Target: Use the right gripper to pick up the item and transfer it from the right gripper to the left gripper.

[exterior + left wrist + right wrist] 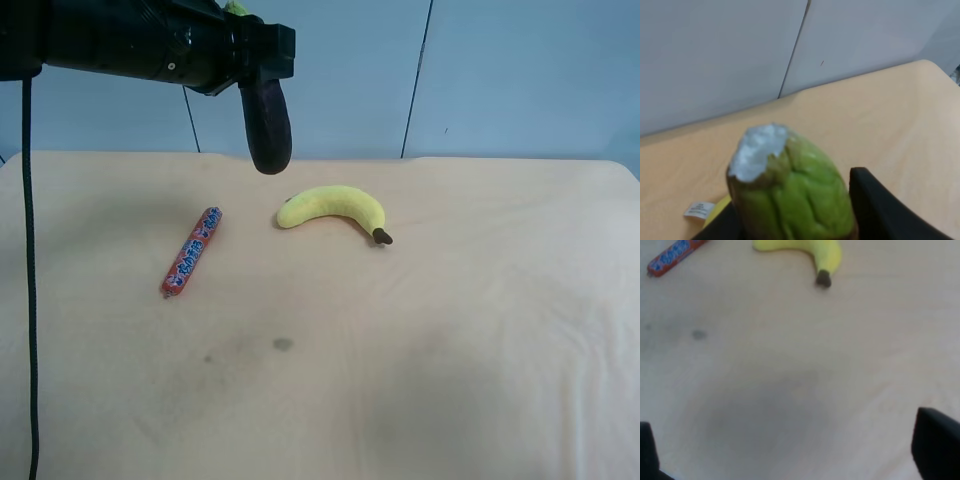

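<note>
Eggplant (269,125) in closed left end effector (800,220)

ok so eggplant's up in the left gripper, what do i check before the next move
1. Left gripper shut on the eggplant: ok.
2. Eggplant hanging in the air, clear of the table: ok.
3. Right gripper open and empty, only table beneath it: ok.
4. Banana and sausage stick lying on the table, apart from both grippers: ok.
5. How firmly the left gripper holds the eggplant's stem end: cannot tell, the contact is hidden in both views.
</note>
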Motion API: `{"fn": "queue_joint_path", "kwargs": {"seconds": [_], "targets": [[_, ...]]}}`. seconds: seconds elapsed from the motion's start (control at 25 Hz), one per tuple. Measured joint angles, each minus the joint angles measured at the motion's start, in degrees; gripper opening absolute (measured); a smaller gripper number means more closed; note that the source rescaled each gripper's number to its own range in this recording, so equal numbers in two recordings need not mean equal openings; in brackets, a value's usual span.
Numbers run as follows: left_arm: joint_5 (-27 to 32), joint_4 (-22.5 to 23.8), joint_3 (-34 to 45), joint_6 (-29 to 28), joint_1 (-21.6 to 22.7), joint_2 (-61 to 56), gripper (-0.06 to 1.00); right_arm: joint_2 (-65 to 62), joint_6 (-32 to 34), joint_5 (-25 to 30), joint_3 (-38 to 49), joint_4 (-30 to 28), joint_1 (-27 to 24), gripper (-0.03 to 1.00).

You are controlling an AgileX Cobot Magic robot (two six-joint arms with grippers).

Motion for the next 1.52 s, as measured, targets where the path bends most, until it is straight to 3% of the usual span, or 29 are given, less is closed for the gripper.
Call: {"fn": "queue_joint_path", "kwargs": {"seconds": [0.56,0.76,1.0,1.12,1.24,1.52], "targets": [[-3.1,1.5,5.1,0.7,0.4,0.1,0.00,-1.9,-5.7,0.0,0.1,4.5,-0.3,1.00],[0.1,1.7,5.2,0.8,4.0,0.2,0.00,-2.1,-5.9,0.0,0.1,4.5,-6.8,1.00],[7.8,4.8,5.2,0.5,10.6,0.4,0.00,-2.1,-5.9,0.0,0.1,5.1,-19.2,1.00],[11.7,8.5,5.2,-1.7,12.6,0.4,0.00,-2.1,-5.9,0.0,0.1,5.1,-25.3,1.00],[14.9,14.6,5.2,-5.9,13.5,0.4,0.00,-2.1,-5.9,0.0,0.1,5.1,-28.3,1.00],[23.7,34.0,5.2,-21.5,13.6,3.4,0.00,-2.1,-5.9,0.0,0.1,5.1,-33.9,1.00]]}}
